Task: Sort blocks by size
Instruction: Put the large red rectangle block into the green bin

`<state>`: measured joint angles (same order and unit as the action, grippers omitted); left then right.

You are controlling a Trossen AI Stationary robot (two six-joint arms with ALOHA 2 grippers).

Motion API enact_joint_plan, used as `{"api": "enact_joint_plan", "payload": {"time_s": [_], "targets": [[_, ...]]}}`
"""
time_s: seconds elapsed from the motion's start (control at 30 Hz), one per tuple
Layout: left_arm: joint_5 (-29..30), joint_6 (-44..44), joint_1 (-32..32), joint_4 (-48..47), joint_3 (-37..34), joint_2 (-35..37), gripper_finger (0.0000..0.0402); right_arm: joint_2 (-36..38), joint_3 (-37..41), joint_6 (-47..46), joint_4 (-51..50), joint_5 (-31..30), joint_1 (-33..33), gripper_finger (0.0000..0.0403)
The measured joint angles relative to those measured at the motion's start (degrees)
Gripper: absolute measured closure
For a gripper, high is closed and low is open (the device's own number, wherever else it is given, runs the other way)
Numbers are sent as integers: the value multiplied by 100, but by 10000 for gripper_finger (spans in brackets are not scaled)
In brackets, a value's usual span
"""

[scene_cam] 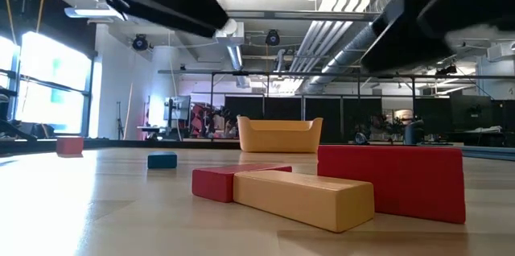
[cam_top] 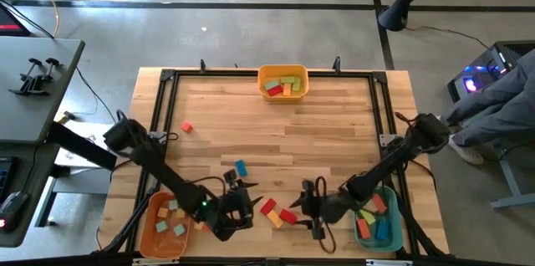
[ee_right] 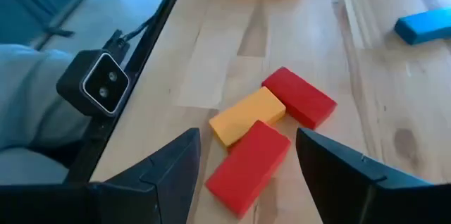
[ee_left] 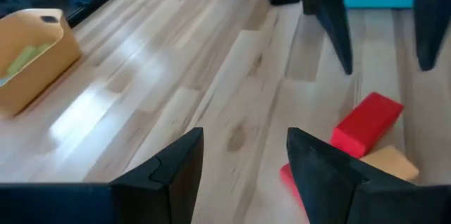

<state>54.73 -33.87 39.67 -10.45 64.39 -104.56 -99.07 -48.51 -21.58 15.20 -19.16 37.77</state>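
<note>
Three blocks lie touching near the table's front edge: a red bar point(cam_top: 268, 207), a yellow-orange bar point(cam_top: 276, 221) and a second red bar point(cam_top: 288, 215). They also show in the right wrist view: red point(ee_right: 250, 164), yellow-orange point(ee_right: 246, 115), red point(ee_right: 299, 97). A blue block point(cam_top: 242, 168) lies farther in, and a small red cube point(cam_top: 187, 127) lies at the far left. My left gripper point(cam_top: 242, 205) is open and empty, left of the three blocks. My right gripper point(cam_top: 311, 207) is open and empty to their right, and the nearest red bar lies ahead of its fingers.
A yellow bin point(cam_top: 282, 82) with blocks stands at the far edge. An orange bin point(cam_top: 165, 224) with small blocks stands at the near left, and a teal bin point(cam_top: 376, 220) with blocks at the near right. A small camera point(ee_right: 102, 83) sits at the front edge. A black frame rims the table.
</note>
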Motion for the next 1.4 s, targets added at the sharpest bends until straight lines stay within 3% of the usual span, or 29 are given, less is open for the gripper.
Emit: {"api": "enact_joint_plan", "payload": {"time_s": [0.2, 0.43, 0.83, 1.4], "targets": [[-62, 464, -197, 946, 6, -477, 212, 0, -669, -973, -1316, -577, 277, 172], [-551, 957, -298, 2117, 6, -626, 212, -233, -702, -1523, -1249, -1220, 805, 172], [-570, 841, -183, 3451, 6, -605, 212, -1249, -1296, -1701, -1171, -2544, 1079, 172], [-550, 622, 29, 3423, 6, -622, 212, -1752, -1356, -2345, -972, -2439, 861, 172]]}}
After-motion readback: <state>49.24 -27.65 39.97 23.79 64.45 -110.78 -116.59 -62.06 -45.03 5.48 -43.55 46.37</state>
